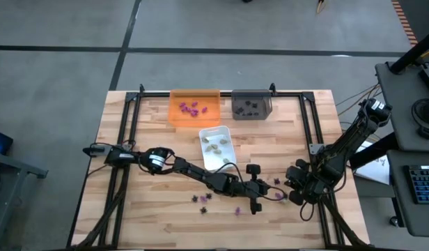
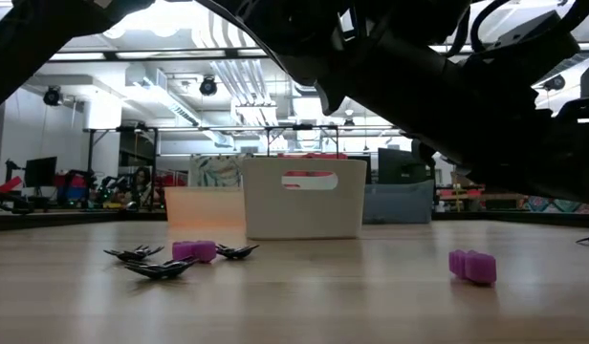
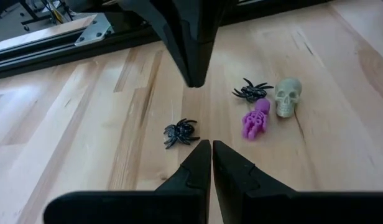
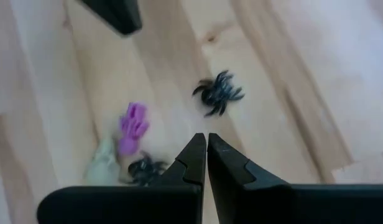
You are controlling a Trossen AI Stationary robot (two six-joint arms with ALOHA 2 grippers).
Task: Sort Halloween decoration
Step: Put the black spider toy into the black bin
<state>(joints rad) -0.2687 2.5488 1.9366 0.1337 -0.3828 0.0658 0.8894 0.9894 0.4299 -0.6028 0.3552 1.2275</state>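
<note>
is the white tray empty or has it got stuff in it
Not empty: the white tray holds a few pale beige pieces, seen in the high view.

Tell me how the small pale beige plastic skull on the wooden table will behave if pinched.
The small pale beige plastic skull looks rigid and light. Its rounded dome may slip from the fingers or roll. It lies close beside a purple skeleton piece, so a push would probably disturb both.

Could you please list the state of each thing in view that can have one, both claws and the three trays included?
Left claw: shut, empty, over the table near the loose pieces.
Right claw: shut, empty, over the same cluster.
Orange tray: holds purple pieces.
Grey tray: holds black pieces.
White tray: holds pale pieces.
Pale skull: loose on the table, unsorted.
Purple skeleton: lying flat beside the skull.
Black spider: loose, apart from the others.
</note>
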